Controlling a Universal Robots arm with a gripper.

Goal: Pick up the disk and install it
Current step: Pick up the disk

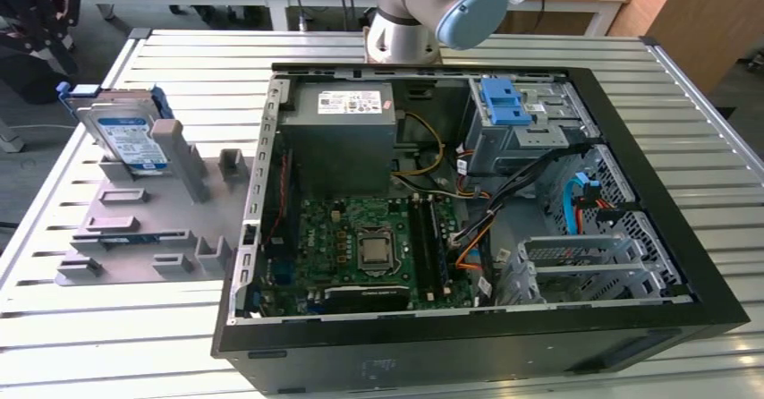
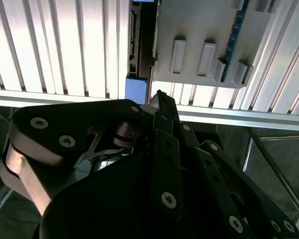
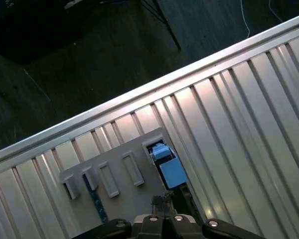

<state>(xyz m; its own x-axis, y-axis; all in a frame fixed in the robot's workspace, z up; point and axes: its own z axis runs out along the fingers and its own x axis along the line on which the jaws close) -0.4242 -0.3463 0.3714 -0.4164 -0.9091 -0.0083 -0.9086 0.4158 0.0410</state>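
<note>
Second wrist view: hand (image 2: 157, 102) short of the disk (image 2: 136, 89), no contact, opening unclear.

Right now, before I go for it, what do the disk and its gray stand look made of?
The disk: silver, metal-looking body, white-and-blue label, blue frame that is likely plastic. The gray stand: matte, uniform gray with blocky slots, probably plastic.

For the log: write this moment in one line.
silver blue-framed hard drive: upright in grey rack; black computer case: open; tool: near rack
</note>
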